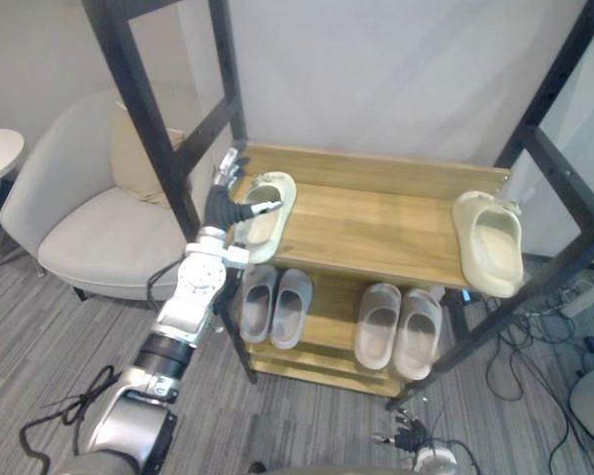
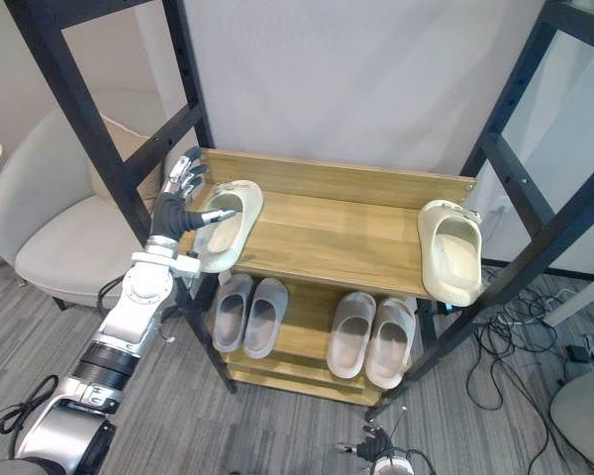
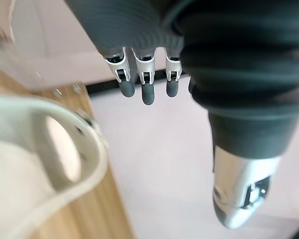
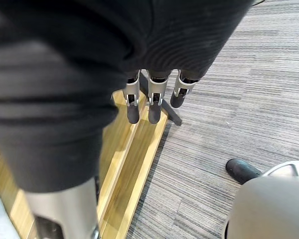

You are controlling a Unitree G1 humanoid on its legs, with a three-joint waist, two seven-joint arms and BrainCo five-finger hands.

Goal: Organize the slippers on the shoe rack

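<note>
Grey slippers (image 1: 260, 297) are paired below. Left slipper (image 1: 269, 206) and right slipper (image 1: 492, 242) need pairing; left robot hand (image 1: 221, 203) hovers, fingers apart.

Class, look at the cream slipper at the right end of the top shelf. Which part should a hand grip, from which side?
Grip the cream slipper by its heel rim, coming from the front. It lies sole down, heel toward the robot and seemingly jutting past the front of the top shelf, leaving room for thumb inside, fingers beneath. A black frame bar crowds its right side.
</note>
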